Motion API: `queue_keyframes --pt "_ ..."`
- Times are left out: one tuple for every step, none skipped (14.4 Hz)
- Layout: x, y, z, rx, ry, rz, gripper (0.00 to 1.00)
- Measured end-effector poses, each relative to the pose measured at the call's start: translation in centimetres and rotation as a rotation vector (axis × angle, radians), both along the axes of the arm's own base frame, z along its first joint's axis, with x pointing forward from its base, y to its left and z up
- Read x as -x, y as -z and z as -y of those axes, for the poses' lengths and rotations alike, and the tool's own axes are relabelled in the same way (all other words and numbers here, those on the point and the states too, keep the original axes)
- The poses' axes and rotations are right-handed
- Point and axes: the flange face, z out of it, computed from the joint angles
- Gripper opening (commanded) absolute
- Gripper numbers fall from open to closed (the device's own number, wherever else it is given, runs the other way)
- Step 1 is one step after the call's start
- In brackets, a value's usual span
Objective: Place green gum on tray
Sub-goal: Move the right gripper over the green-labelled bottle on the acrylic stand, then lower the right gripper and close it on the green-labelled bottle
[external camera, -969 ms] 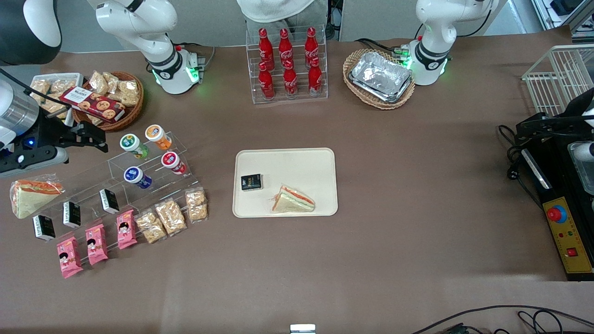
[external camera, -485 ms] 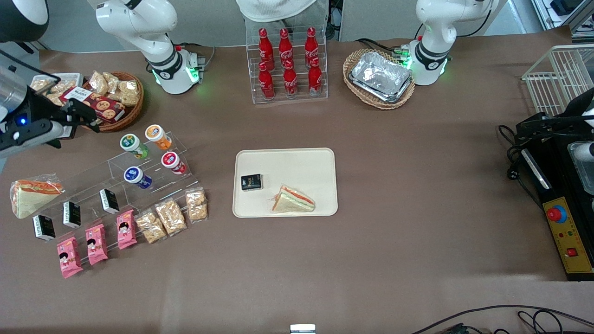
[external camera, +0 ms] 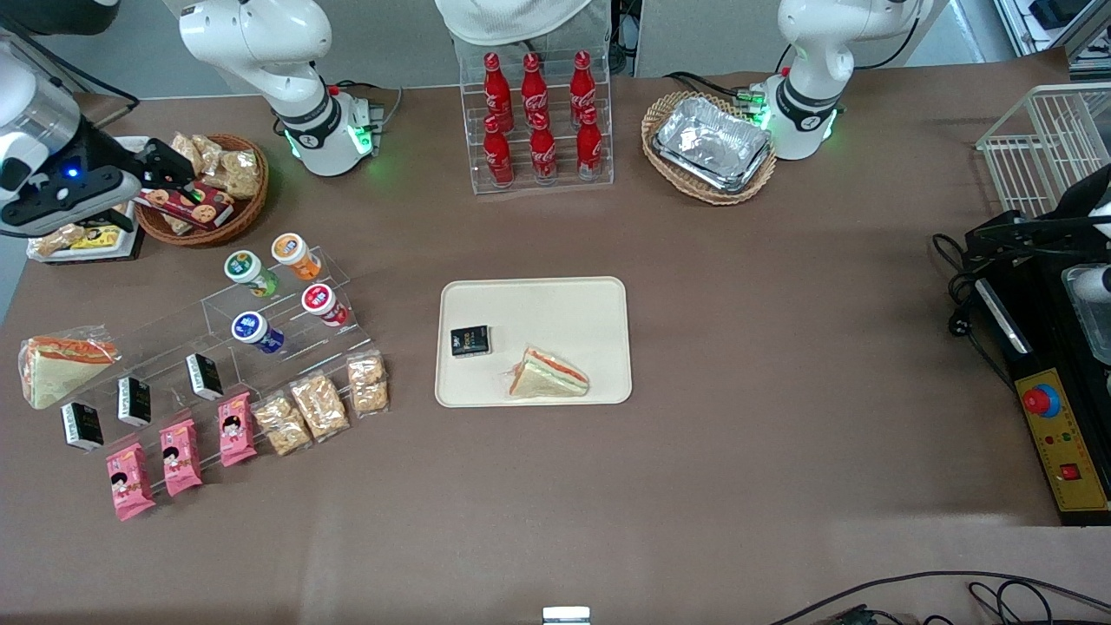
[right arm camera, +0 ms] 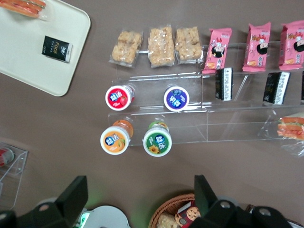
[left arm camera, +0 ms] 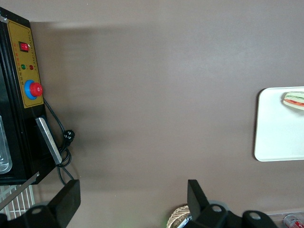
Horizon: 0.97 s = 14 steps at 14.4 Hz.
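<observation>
Gripper (external camera: 178, 165) of the right arm hangs in the upper left of the front frame, over the rim of the wicker basket (external camera: 227, 227) of snacks, with its two fingers spread wide and nothing between them. In the right wrist view the same fingers (right arm camera: 76, 192) stand far apart, below the gum bottles.

Green gum (external camera: 249, 271) lies on the top step of the clear acrylic stand (external camera: 286, 343), at the left of the front frame, just beside the orange gum bottle (external camera: 293, 253). One step nearer to the camera are the blue gum bottle (external camera: 254, 331) and the red gum bottle (external camera: 323, 304). The gripper is apart from all of them.

At the centre of the frame lies the cream tray (external camera: 542, 299), well apart from the stand. On it rest a small black packet (external camera: 470, 340) and a wrapped sandwich (external camera: 548, 374).
</observation>
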Motion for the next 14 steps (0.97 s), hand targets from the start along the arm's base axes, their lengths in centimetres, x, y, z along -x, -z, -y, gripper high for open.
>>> queue_keyframes --pt "0.7 1.1 0.3 -0.002 0.004 0.006 1.00" --pt "1.3 2.3 0.6 -0.005 0.008 0.007 1.00" --pt "1.8 3.6 0.9 -0.008 0.013 0.004 1.00" --pt "2.0 4.7 1.1 -0.010 0.014 0.005 1.00" --pt "2.1 5.7 1.2 -0.010 0.015 0.011 1.00" --pt "2.1 6.8 1.3 -0.005 0.015 0.020 1.00" --pt "2.0 8.1 1.4 0.003 0.014 0.033 1.00" --pt "2.1 9.5 1.4 0.010 0.011 0.041 1.00" --pt "2.2 10.8 1.4 0.015 0.009 0.039 1.00" --pt "2.4 11.8 1.4 0.018 0.007 0.040 1.00" --pt "2.5 12.7 1.4 0.019 0.007 0.047 1.00" --pt "2.5 13.6 1.6 0.018 0.011 0.055 1.00" --pt "2.5 14.6 1.9 0.017 0.017 0.066 1.00" --pt "2.5 15.7 2.0 0.015 0.020 0.072 1.00"
